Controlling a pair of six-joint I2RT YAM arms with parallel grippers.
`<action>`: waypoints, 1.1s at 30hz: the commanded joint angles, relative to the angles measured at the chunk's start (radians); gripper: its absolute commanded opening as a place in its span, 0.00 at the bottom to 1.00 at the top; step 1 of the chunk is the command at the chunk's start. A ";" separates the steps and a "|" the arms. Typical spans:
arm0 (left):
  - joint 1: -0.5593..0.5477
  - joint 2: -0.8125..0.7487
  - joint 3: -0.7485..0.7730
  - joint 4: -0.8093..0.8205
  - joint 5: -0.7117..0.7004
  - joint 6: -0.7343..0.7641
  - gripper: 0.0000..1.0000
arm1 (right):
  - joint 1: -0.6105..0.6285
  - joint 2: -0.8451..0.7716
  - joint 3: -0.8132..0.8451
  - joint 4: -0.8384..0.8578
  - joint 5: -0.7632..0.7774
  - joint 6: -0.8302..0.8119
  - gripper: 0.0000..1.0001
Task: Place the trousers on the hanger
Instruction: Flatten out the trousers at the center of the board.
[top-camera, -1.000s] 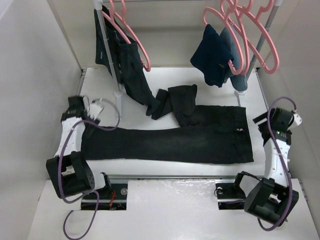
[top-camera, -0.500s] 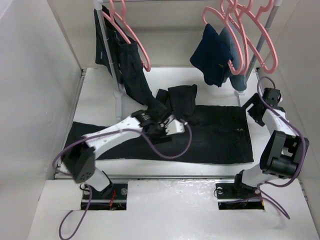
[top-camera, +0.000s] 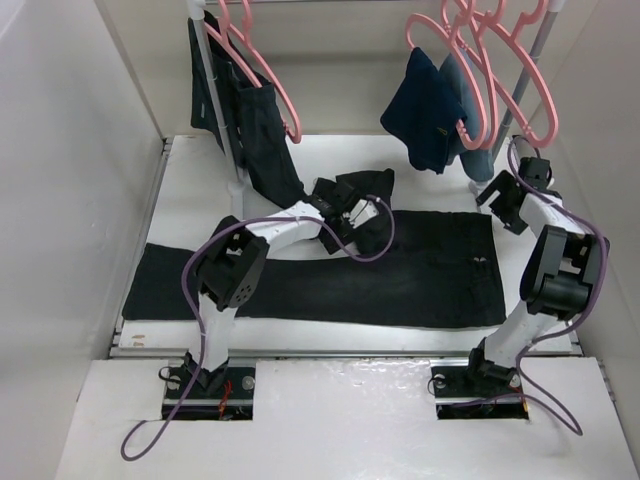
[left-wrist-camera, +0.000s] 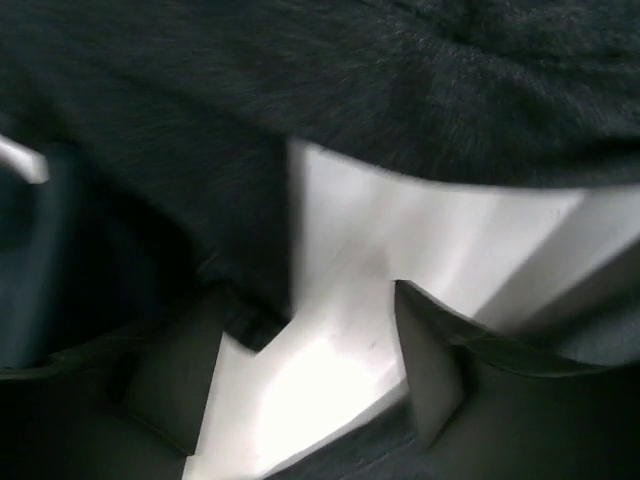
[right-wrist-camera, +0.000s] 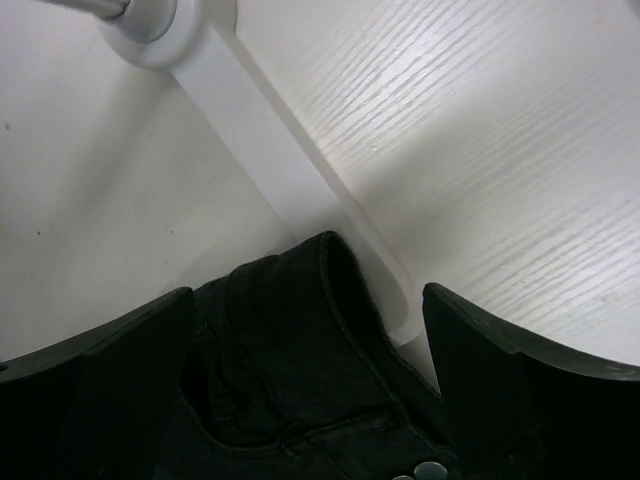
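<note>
Trousers: the trousers (top-camera: 400, 280) lie flat on the counter (top-camera: 200, 190), filling the middle band of the top view.
Long axis: left to right across the frame, with the hem at the left edge and the waistband (top-camera: 488, 265) at the right. The button (right-wrist-camera: 430, 470) shows at the bottom edge of the right wrist view.
Upper leg: one leg doubles back and bunches at the upper centre of the top view.
Left hand: the left hand (left-wrist-camera: 308, 340) is at that bunched leg. Its fingers (left-wrist-camera: 170, 400) are spread, with bare counter and the dark end of the leg between them and dark cloth along the top of its blurred view. It pinches nothing.
Right hand: the right hand (right-wrist-camera: 308, 300) is at the right of the top view. Its fingers are spread either side of the waistband's far corner and are not closed on it. A rack foot (right-wrist-camera: 150, 15) shows in the upper left of its view.
Hanger: an empty pink hanger (top-camera: 528, 100) hangs at the upper right, up the frame from the right hand. A similar hanger carries a navy garment (top-camera: 425, 100), and one at the upper left carries another black pair (top-camera: 260, 140).
Nearer arm: the right arm, for both the waistband and the hanger; the left arm, for the leg.
Key relation: the waistband corner lies straight ahead between the right fingers. My judgement is that the next move calls for closing there, then lifting up the frame to the hanger.
</note>
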 joint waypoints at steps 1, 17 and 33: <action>-0.019 -0.011 -0.014 0.052 -0.020 -0.023 0.54 | 0.030 0.010 0.053 -0.006 -0.020 0.003 1.00; 0.028 -0.426 -0.422 -0.085 -0.212 0.185 0.00 | -0.054 -0.027 -0.032 0.038 -0.037 -0.016 0.00; 0.298 -0.990 -0.726 -0.717 -0.106 0.585 0.52 | -0.043 -0.116 -0.010 0.057 0.001 -0.057 0.00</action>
